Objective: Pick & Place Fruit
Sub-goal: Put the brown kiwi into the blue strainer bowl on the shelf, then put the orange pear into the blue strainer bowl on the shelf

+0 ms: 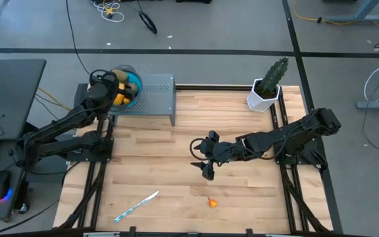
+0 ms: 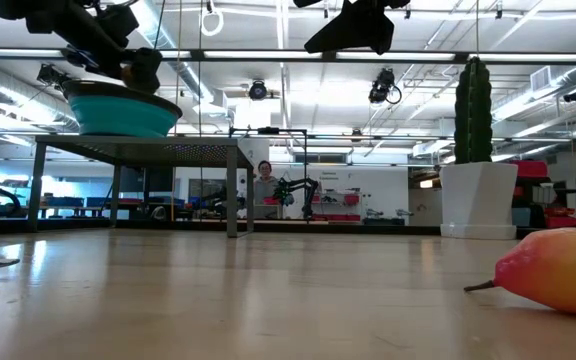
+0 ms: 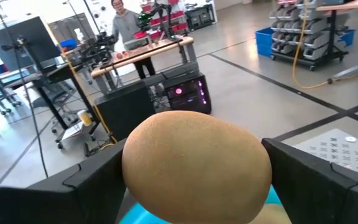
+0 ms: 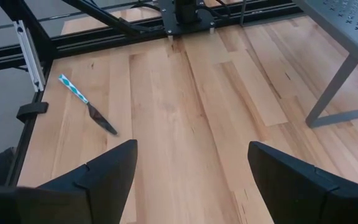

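Olive-brown oval (image 3: 196, 165) clamped in left gripper (image 3: 197, 171) over teal bowl (image 1: 131, 85); right gripper (image 1: 206, 158) spread wide above table (image 1: 176, 131), holding nothing.

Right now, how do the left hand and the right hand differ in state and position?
The left hand is shut on an olive-brown oval fruit over the teal bowl on the grey stand; the right hand is open and holds nothing. The left hand is at the table's far left corner; the right hand hovers mid-table. Both are dark and two-fingered.
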